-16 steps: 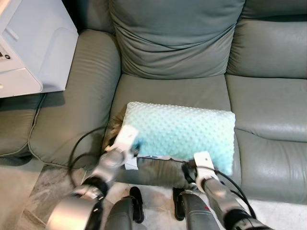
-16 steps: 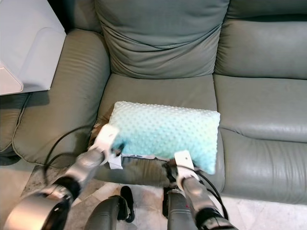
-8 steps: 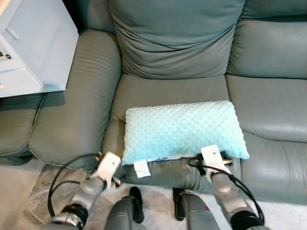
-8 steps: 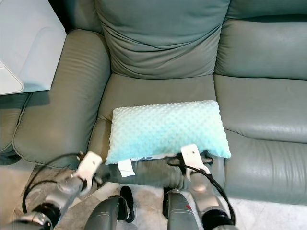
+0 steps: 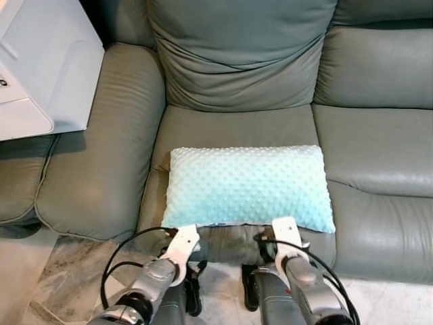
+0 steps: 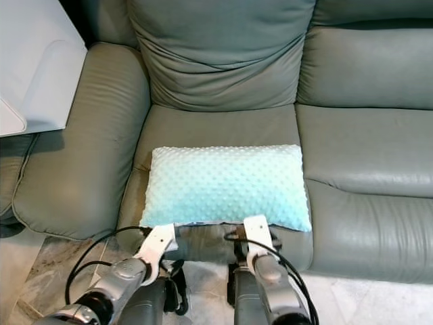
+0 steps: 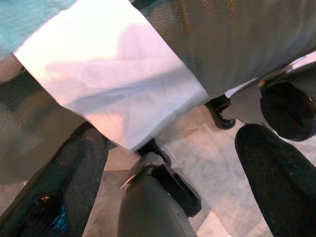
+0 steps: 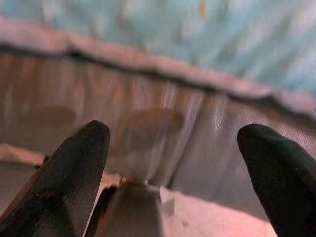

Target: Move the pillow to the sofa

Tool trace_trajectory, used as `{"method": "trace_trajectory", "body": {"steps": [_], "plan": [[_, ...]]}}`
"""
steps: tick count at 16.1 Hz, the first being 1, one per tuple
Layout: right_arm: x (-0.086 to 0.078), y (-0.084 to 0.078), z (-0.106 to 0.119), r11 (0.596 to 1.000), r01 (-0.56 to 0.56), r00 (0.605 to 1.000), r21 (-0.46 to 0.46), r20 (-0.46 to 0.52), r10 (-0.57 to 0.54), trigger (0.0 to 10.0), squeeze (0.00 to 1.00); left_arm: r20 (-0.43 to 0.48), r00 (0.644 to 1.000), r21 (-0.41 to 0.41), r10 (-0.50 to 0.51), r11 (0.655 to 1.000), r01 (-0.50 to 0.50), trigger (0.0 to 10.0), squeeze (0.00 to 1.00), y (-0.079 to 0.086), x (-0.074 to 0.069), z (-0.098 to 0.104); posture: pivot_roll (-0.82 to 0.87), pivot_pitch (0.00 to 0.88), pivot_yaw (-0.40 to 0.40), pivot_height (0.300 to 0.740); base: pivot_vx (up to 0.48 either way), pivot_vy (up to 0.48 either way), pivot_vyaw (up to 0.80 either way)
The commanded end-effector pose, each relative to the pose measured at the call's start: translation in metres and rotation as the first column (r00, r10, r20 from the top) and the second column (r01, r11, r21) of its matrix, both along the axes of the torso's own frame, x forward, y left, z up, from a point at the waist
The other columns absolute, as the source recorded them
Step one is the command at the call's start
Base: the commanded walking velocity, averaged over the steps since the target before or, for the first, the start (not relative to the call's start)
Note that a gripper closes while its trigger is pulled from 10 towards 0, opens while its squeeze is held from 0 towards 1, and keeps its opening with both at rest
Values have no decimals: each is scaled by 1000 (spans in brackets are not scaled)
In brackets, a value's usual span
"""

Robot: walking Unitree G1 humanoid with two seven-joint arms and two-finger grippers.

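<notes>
While the pillow [image 5: 248, 187] lies flat on the sofa [image 5: 101, 149] seat, its near long side sits right at the seat's front edge, so a small tug could tip it off to the floor. Seen from the head, the left pincer [image 5: 181, 238] and right pincer [image 5: 283, 233] sit low before that edge, just under the pillow's near side.

At the left wrist, the fingers [image 7: 74, 168] stand apart with nothing between them; the pillow's white label [image 7: 113, 94] hangs just ahead and could snag on a finger if the arm lifts.

At the right wrist, the fingers [image 8: 79, 153] are likewise spread and empty, the pillow's hem [image 8: 163, 66] just above the seat front; brushing it could drag the pillow forward.
</notes>
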State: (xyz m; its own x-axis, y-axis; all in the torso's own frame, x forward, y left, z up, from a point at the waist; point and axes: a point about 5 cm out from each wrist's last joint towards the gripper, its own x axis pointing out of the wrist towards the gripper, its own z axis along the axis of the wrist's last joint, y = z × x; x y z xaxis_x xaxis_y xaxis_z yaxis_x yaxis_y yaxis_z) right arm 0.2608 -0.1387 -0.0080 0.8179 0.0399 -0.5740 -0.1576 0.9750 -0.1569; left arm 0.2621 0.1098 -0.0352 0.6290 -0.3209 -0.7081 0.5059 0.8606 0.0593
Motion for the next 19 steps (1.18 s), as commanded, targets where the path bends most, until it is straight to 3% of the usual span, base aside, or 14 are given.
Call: {"method": "trace_trajectory", "body": {"steps": [1, 5, 8, 11, 19], "plan": [[-8, 0, -5, 1000, -1, 999, 5, -34, 1, 10000, 0, -55, 996, 18, 72, 997, -71, 10000, 0, 10, -13, -12, -88, 352, 83, 740, 0, 0, 0], [-9, 1, -1, 1000, 4, 999, 14, -36, -4, 10000, 0, 7, 981, 55, 195, 979, -195, 10000, 0, 20, -4, -7, -102, 353, 83, 740, 0, 0, 0], [-6, 6, 11, 998, 27, 999, 64, 40, -29, 10000, 0, 107, 944, 19, 311, 949, -315, 10000, 0, 25, 17, 10, -115, 358, 84, 740, 0, 0, 0], [-1, 11, 24, 994, 21, 994, 109, 108, -33, 10000, 0, 138, 917, 1, 374, 926, -378, 10000, 0, 28, 28, 20, -119, 364, 83, 740, 0, 0, 0], [6, 14, 39, 989, 15, 985, 147, 168, -40, 10000, 0, 200, 902, -22, 382, 922, -386, 10000, 0, 20, 48, 39, -133, 366, 79, 740, 0, 0, 0]]}}
